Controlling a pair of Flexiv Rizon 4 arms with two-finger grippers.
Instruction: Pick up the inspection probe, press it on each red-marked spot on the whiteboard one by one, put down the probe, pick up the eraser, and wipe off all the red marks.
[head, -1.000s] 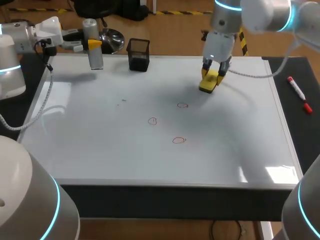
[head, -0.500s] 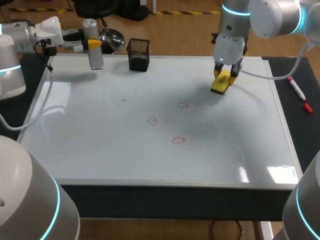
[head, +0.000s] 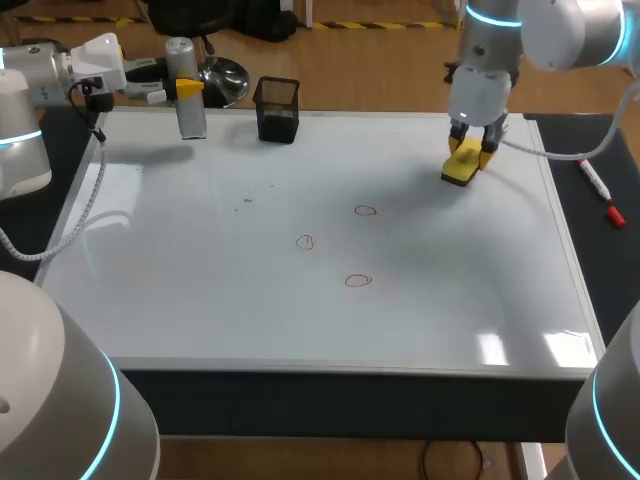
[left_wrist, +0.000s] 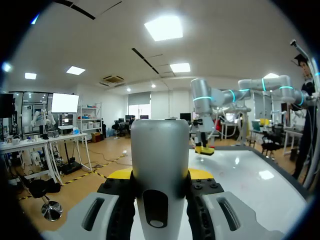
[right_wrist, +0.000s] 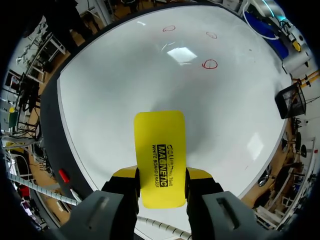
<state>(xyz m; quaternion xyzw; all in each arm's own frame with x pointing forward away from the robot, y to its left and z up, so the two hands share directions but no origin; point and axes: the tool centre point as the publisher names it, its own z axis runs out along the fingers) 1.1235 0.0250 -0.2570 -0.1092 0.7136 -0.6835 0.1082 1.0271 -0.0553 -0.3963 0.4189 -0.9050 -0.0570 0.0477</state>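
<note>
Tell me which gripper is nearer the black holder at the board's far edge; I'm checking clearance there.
Left. The left gripper, holding the probe, is just beside the black holder; the right gripper, holding the eraser, is much farther off on its other side.

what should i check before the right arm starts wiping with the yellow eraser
1. Yellow block eraser clamped between both fingers of the right gripper: ok.
2. All three red ring marks in sight on the white whiteboard: ok.
3. Eraser over a mark: not ok, it sits near the board's back right, apart from all three.
4. Eraser face pressed on the board: not ok, it is held up off the board.
5. Silver cylindrical probe put down: not ok, the left gripper holds it at the back left edge.
6. Path to the marks free: ok, the black mesh cup stands at the back edge, off that line.
</note>
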